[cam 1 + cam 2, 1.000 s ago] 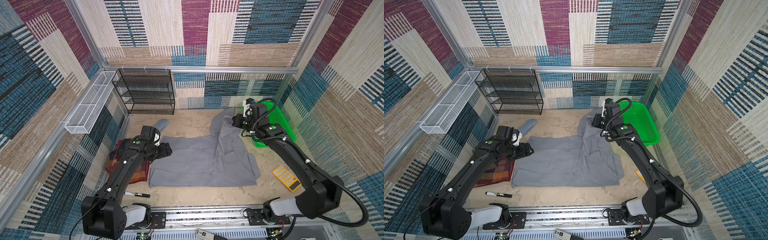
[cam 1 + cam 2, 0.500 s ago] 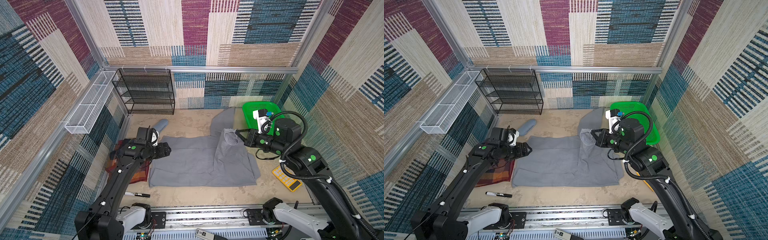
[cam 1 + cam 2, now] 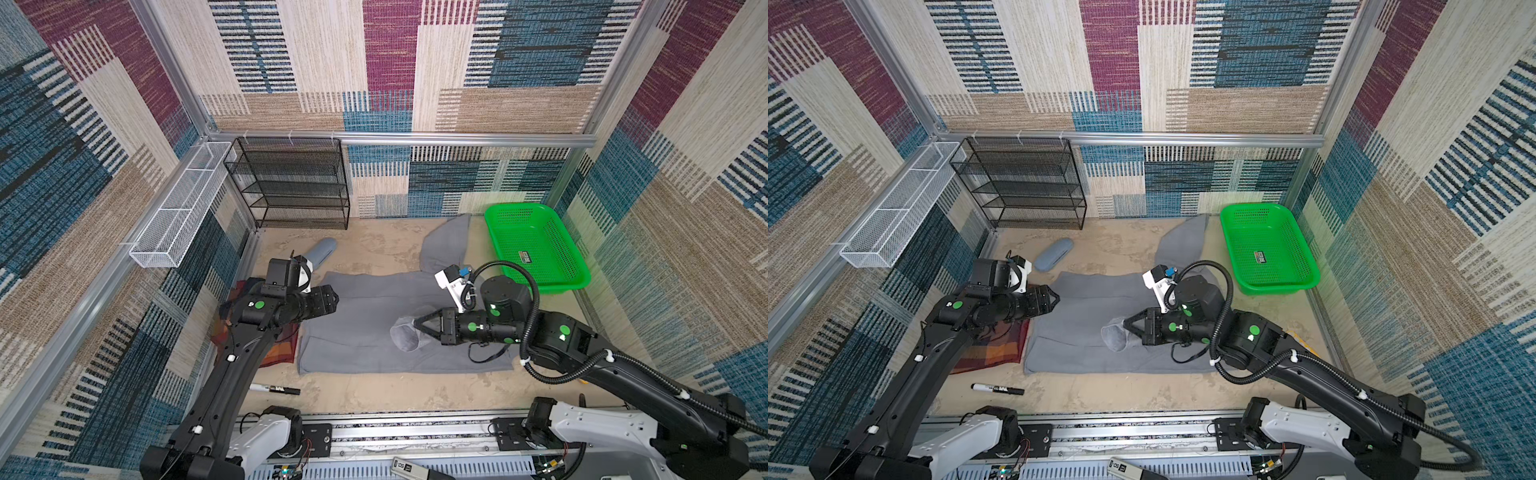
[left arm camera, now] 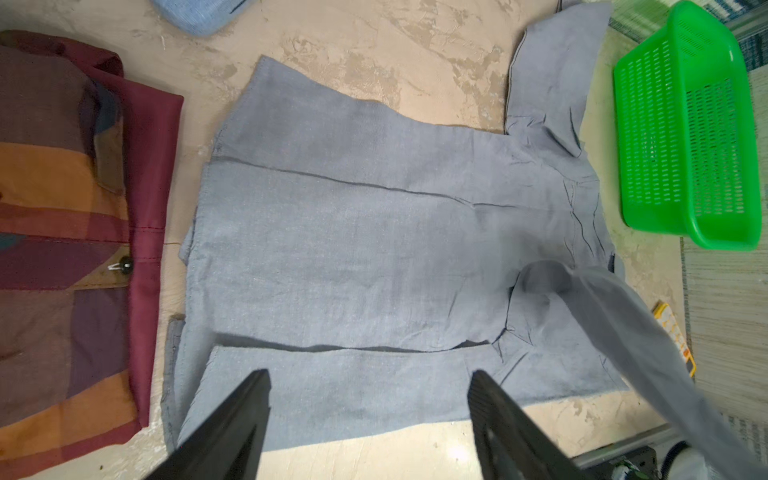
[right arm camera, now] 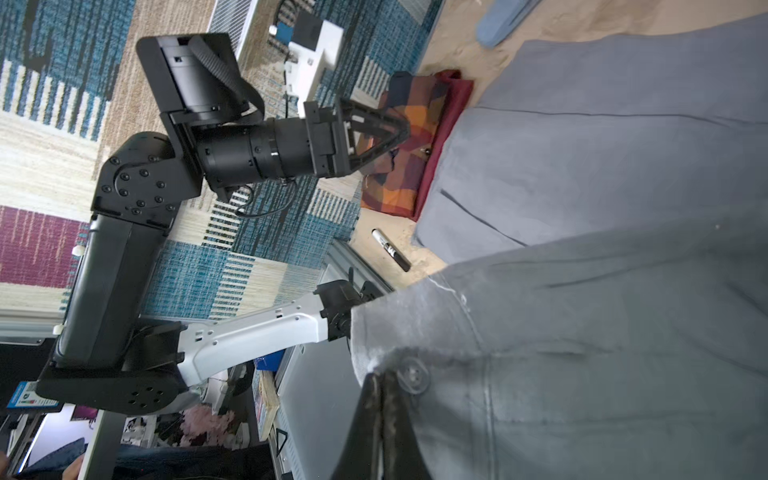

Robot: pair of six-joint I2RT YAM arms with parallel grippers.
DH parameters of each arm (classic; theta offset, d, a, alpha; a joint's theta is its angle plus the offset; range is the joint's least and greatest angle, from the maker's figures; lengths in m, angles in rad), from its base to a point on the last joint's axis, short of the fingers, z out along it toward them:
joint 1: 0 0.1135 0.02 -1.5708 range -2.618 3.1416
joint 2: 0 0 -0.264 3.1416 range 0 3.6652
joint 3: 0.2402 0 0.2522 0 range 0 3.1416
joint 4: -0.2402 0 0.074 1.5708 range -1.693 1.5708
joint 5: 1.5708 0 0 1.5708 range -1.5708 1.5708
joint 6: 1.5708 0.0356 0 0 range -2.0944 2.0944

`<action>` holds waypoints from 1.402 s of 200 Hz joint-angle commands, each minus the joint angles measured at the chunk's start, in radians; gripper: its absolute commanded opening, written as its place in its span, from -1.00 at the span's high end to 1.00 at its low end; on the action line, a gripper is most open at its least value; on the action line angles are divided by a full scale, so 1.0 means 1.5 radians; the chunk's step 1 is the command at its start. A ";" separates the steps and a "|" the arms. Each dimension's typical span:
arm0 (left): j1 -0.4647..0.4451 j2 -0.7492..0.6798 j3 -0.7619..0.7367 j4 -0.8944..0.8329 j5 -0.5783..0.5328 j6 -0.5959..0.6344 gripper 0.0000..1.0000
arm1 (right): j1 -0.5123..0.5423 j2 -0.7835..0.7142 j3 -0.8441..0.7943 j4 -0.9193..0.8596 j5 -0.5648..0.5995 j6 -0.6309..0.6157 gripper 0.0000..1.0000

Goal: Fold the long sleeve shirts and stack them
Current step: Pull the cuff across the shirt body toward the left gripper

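We see most from the right wrist view: the right gripper is clamped tight on the buttoned cuff of the grey shirt. Both top views show the cuff raised at its tips, but not the button. Beneath and ahead of that gripper the shirt's body lies flat on the table.

Our left gripper hangs over the shirt's near edge with its jaws wide apart and nothing between them. Just to its side lies the folded plaid shirt, close beside the grey hem. In a top view the left arm hides much of this shirt.

In the left wrist view the lifted sleeve crosses a yellow calculator, partly hiding it. Nearer our base than the left gripper lies a marker. Beyond the left gripper lies a blue-grey case, and farther off are a green basket and a black wire rack.
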 commanded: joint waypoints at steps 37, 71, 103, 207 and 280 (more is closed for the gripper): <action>0.002 -0.034 -0.006 0.005 -0.073 0.013 -0.57 | 0.077 0.133 0.008 0.218 0.123 0.063 1.00; 0.006 -0.081 -0.009 0.003 -0.144 0.001 -0.57 | 0.101 0.236 0.061 0.248 0.183 0.046 1.00; 0.012 -0.139 -0.027 -0.001 -0.203 -0.007 -0.57 | 0.104 0.341 0.086 0.289 0.183 0.026 1.00; 0.015 -0.224 -0.063 -0.001 -0.272 -0.011 -0.60 | 0.113 0.613 0.240 0.311 0.157 0.002 1.00; 0.015 -0.235 -0.065 -0.001 -0.273 -0.011 -0.62 | 0.116 0.728 0.309 0.328 0.119 -0.018 0.74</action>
